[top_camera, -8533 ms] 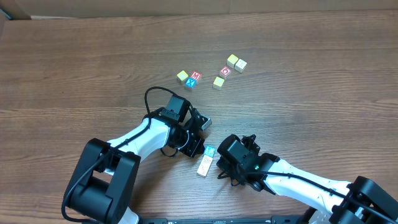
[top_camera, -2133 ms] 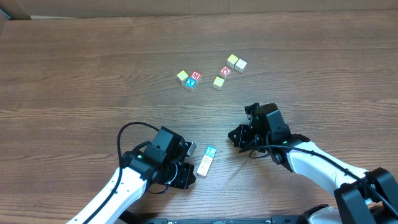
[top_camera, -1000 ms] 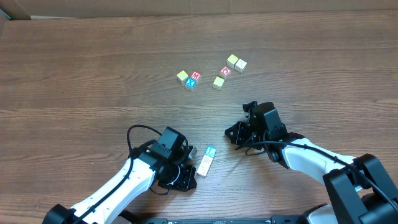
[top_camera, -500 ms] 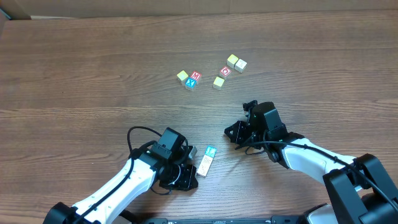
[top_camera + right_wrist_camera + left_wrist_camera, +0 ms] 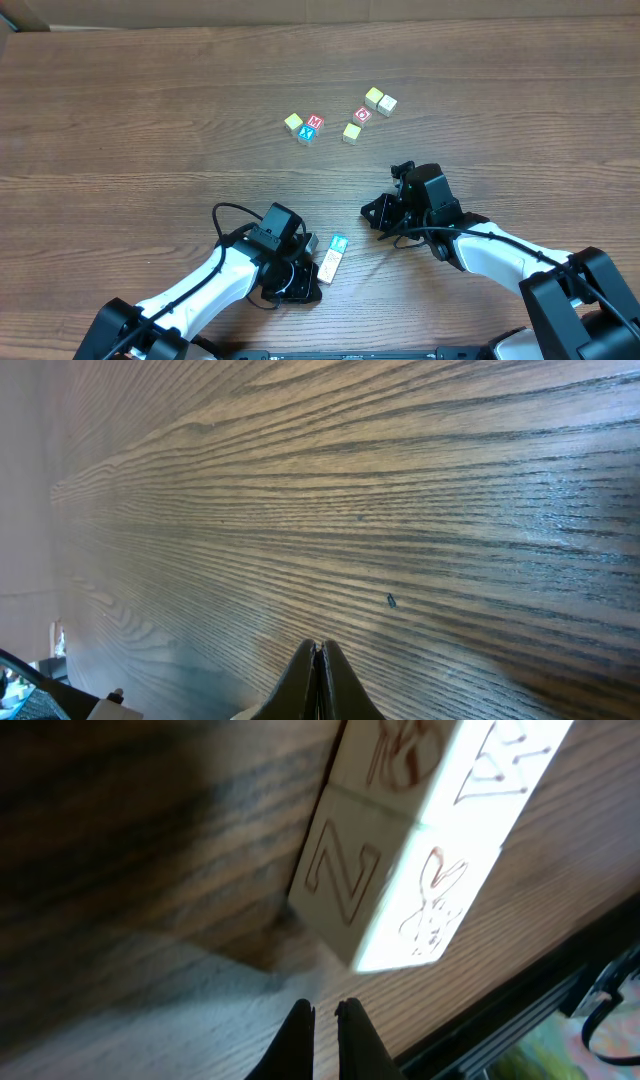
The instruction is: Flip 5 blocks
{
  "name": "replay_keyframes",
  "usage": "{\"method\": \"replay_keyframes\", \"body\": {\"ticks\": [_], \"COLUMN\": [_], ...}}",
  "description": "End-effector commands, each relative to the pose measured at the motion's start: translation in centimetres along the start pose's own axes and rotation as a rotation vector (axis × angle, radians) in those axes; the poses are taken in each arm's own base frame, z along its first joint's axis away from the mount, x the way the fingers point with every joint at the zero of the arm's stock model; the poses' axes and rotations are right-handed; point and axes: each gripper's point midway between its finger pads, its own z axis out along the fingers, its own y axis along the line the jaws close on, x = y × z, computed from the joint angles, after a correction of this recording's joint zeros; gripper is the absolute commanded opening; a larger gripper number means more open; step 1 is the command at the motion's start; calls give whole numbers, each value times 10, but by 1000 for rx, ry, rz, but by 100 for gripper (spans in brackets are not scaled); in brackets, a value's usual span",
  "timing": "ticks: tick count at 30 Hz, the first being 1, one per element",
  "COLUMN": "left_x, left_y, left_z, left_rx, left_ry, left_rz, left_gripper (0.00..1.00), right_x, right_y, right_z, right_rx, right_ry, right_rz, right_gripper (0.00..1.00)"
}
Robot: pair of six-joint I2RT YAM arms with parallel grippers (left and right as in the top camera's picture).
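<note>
Three blocks lie in a row near the table's front: a blue-faced one (image 5: 338, 243) and two pale cream ones (image 5: 327, 267). In the left wrist view the nearest cream block (image 5: 345, 880) shows a Z and a rabbit, with a second cream block (image 5: 400, 760) behind it. My left gripper (image 5: 308, 284) (image 5: 324, 1010) is shut and empty, its tips on the wood just short of that block. My right gripper (image 5: 368, 213) (image 5: 318, 647) is shut and empty over bare wood, to the right of the row. Several more blocks (image 5: 315, 122) lie scattered farther back.
The far group holds yellow (image 5: 293, 122), red (image 5: 362, 114) and cream (image 5: 387, 104) cubes, well beyond both grippers. The table's front edge (image 5: 560, 970) runs close beside the left gripper. The wooden table (image 5: 120, 120) stretches away to the left.
The left arm has edged slightly right, closer to the row of three blocks. The right arm has held still for the last second. No block has moved.
</note>
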Motion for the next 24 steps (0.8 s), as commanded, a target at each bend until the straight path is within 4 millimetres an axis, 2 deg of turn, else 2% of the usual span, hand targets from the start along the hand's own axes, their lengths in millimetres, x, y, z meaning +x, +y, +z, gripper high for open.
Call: {"method": "replay_keyframes", "body": {"ticks": [1,10,20,24], "left_x": [2,-1,-3,-3], "left_y": [0,2,3,2], "left_z": [5,9,9,9], "left_rx": [8,6,1,3], "left_ry": [19,19,9,7], "left_rz": [-30,-36,-48,-49], "left_gripper": [5,4,4,5], "right_x": [-3,4,22,28], "right_y": [7,14,25,20], "right_z": [1,7,13,16], "right_rx": [-14,-9,-8,35], "right_ry": [-6,-5,30,30], "right_rz": [-11,-20,-11,26], "right_gripper": [4,4,4,4]}}
